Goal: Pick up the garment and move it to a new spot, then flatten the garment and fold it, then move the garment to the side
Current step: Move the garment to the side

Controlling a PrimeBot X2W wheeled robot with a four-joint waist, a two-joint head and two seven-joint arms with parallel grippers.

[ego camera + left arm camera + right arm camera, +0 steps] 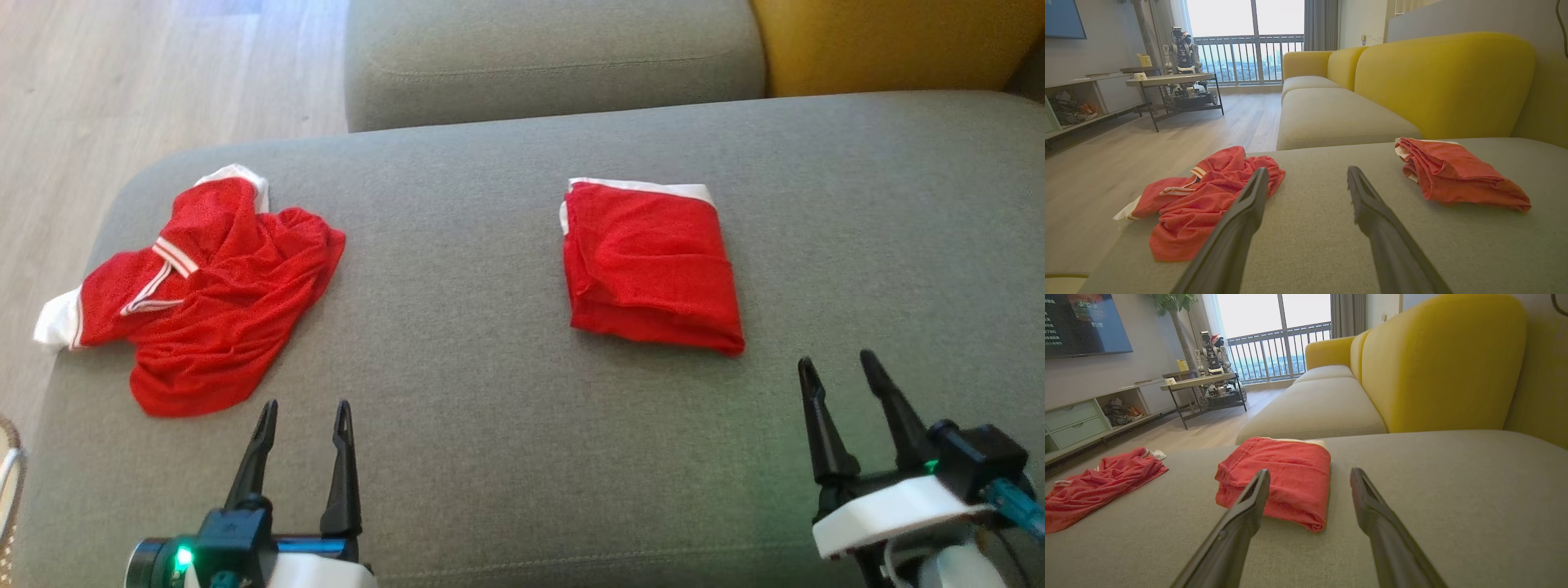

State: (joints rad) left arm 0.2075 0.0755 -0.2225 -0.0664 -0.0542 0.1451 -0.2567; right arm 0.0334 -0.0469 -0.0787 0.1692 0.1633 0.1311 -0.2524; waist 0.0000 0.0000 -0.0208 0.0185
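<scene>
Red crumpled garment (220,302) lies unfolded, well apart from the folded garment (649,265); left claw (306,406) and right claw (837,361) stand wide open, empty. Next, probably: the right claw grasps the folded garment.

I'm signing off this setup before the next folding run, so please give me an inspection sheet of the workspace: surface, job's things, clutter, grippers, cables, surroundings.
Surface: grey fabric sofa cushion, flat, bare between the garments.
Job's things: crumpled red mesh shirt with white trim at the cushion's left end; folded red mesh garment with a white edge near the middle, apart from it.
Clutter: nothing seen.
Grippers: left gripper open, empty, just short of the crumpled shirt; right gripper open, empty, off the folded garment's near right corner.
Cables: teal cable at the right wrist.
Surroundings: yellow sofa backrest, pale wooden floor, metal-legged side table with a robot by it.
</scene>
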